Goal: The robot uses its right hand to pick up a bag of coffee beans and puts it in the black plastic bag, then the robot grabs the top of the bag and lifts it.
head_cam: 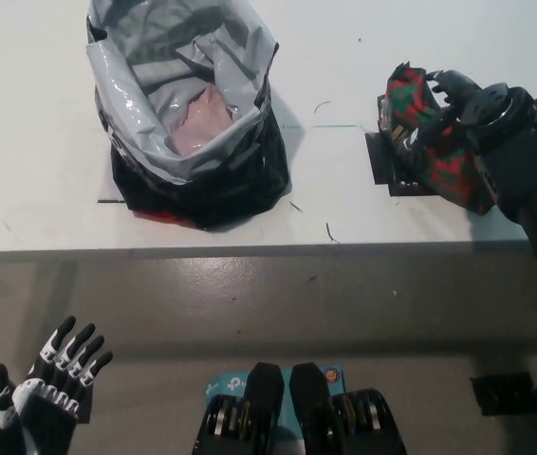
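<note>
The coffee bag point(427, 142) could slip and fall if the right hand point(477, 114) lifts it with a loose hold. It sits near the right edge of the surface point(22, 190). The black hand bends over it, fingers not yet closed on it. The black plastic bag point(188, 104) stands open, well apart. The left hand point(36, 398) rests low with fingers spread, holding nothing.

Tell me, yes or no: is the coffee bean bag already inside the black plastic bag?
No, the coffee bean bag sits on the table at the right hand, well apart from the black plastic bag.
</note>
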